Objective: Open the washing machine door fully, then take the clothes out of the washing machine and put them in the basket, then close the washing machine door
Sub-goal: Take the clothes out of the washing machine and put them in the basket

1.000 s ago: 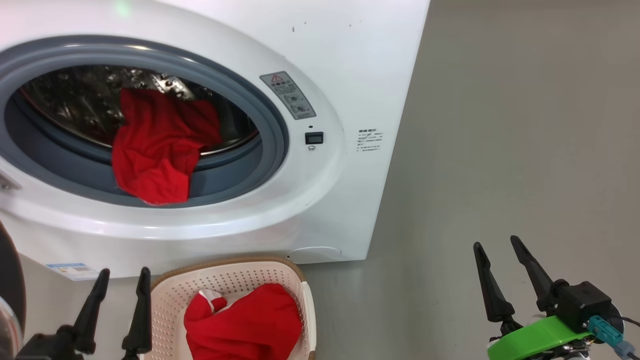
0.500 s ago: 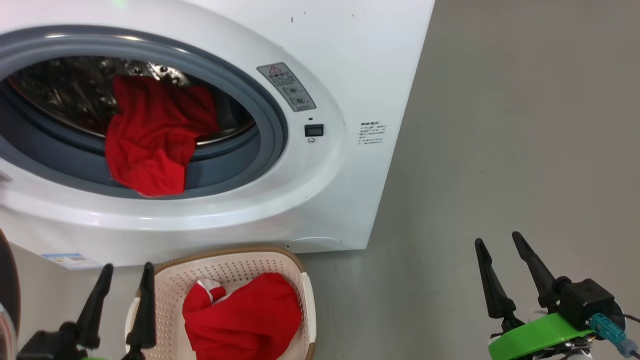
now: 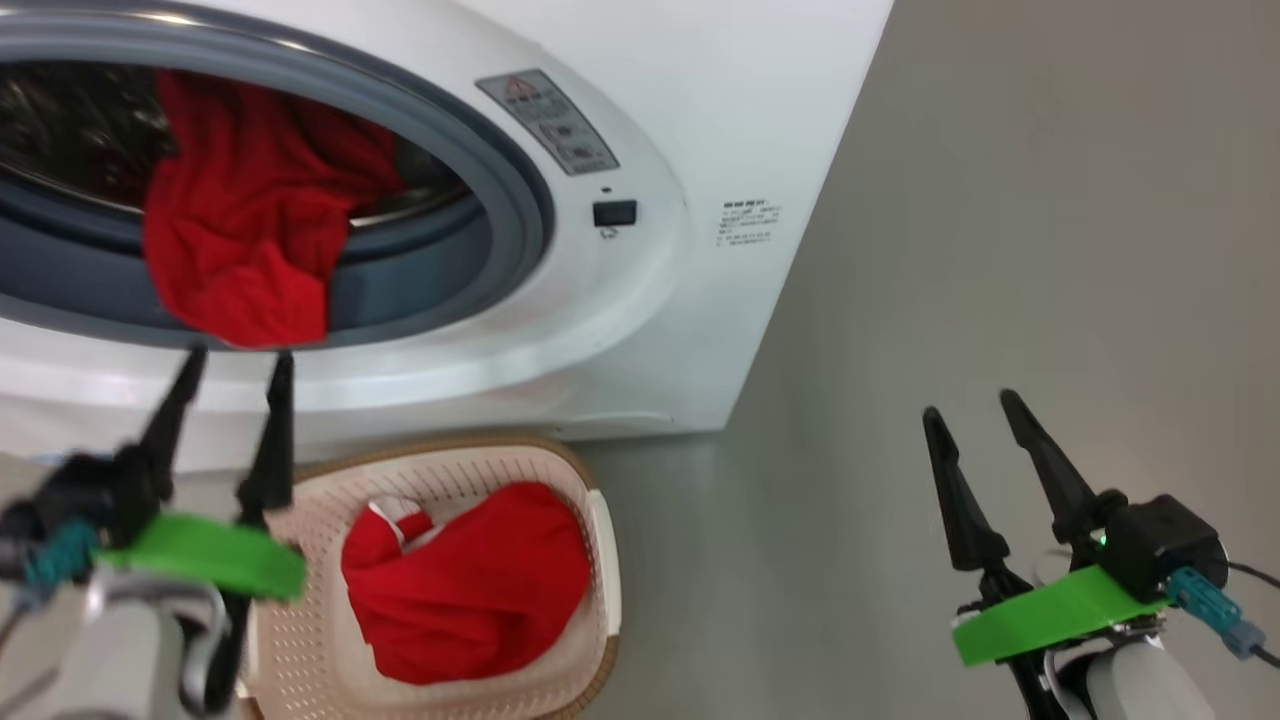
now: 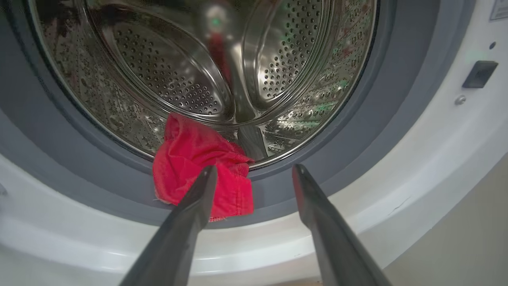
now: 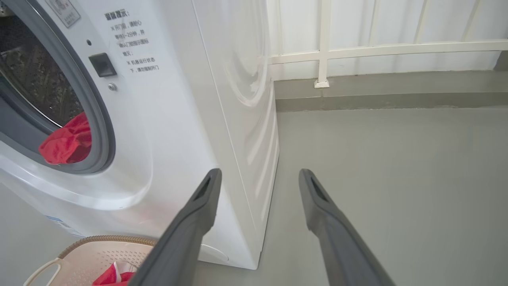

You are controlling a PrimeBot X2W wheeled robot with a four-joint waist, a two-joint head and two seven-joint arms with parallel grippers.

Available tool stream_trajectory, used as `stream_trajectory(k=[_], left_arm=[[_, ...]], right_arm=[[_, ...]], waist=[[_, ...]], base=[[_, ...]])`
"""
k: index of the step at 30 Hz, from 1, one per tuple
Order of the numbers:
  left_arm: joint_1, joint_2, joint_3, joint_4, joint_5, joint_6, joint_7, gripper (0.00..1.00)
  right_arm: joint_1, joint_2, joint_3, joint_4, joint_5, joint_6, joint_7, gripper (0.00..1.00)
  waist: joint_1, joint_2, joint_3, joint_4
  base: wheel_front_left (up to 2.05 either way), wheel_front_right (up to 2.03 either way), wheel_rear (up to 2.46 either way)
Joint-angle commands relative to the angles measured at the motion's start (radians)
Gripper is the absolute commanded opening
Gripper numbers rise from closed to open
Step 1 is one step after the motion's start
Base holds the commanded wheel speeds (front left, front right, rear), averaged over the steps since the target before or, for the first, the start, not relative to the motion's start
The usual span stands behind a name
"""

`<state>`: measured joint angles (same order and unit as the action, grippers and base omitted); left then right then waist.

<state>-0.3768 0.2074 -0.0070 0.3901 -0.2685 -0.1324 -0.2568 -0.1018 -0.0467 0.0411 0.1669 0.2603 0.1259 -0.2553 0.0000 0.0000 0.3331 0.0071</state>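
Observation:
The washing machine stands with its round opening uncovered; its door is out of view. Red clothes hang from the steel drum over the grey seal. My left gripper is open, raised just below the hanging clothes, holding nothing. Another red garment with white trim lies in the cream basket on the floor before the machine. My right gripper is open and empty over bare floor, right of the machine. The basket and hanging clothes appear in the right wrist view.
Grey floor stretches to the right of the machine. A white railing above a low kerb runs behind it. A black latch socket and a warning label sit on the machine's front.
My left gripper has moved from beside the basket to just below the hanging clothes. The head camera has shifted, moving the machine left and up in view. The right gripper looks slightly higher in view.

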Motion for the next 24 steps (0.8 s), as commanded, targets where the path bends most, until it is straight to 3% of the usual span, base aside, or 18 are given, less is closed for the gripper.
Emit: stream_trajectory(k=[1,14,24], left_arm=[[-0.06,0.049,0.029,0.011,0.008,0.002,-0.005,1.0],[-0.366,0.165,-0.022,0.311,0.002,0.002,-0.005,1.0],[-0.498,0.212,-0.063,0.482,-0.042,0.002,-0.005,1.0]], right_arm=[[-0.028,-0.004,0.028,-0.028,0.014,0.005,-0.006,1.0],[-0.086,-0.004,0.057,-0.054,0.038,0.005,-0.006,1.0],[-0.114,-0.004,0.07,-0.062,0.043,0.005,-0.006,1.0]], waist=[[0.0,0.0,0.066,-0.028],[0.0,0.0,0.203,-0.098],[0.0,0.0,0.246,-0.12]], base=[[0.0,0.0,0.0],[0.0,0.0,0.0],[0.0,0.0,0.0]])
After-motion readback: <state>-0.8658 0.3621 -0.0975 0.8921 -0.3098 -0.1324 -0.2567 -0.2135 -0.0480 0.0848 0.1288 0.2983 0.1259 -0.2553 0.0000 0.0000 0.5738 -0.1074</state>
